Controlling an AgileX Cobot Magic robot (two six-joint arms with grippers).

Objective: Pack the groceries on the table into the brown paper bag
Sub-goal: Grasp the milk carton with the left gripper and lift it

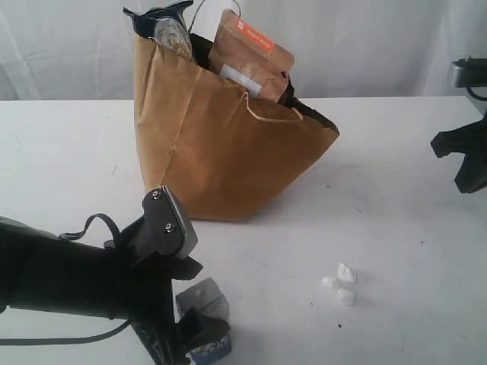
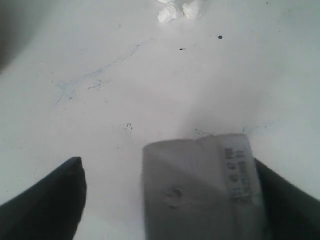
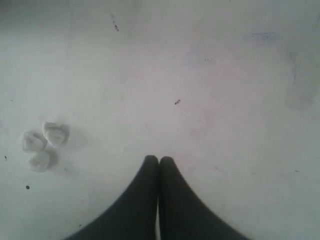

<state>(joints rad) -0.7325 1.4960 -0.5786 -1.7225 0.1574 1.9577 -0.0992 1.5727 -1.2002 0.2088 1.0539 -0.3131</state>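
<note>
Here, the exterior view shows the white surface [image 1: 396, 213] with the brown paper bag [image 1: 221, 152] standing open toward twelve o'clock, its rim sagging lower on the three o'clock side. A brown pouch [image 1: 251, 53] and a long packet [image 1: 171, 34] with a dark top stick up out of the bag's mouth, the packet on the eleven o'clock side of the pouch. A pale cord handle [image 1: 270, 118] hangs over the bag's front wall. The small carton [image 2: 200, 190] lies on the surface at about seven o'clock, outside the bag and well apart from it. The left pincer [image 2: 167, 165] is lowered over the carton with its jaws apart. One finger [image 2: 290, 205] sits just beside the carton's edge, and the other finger [image 2: 50, 200] stands off with bare surface between. Three small white lumps [image 1: 340, 283] sit clustered at about five o'clock. The right pincer [image 3: 159, 160] hangs at three o'clock over bare surface, its jaws pressed together on nothing.
</note>
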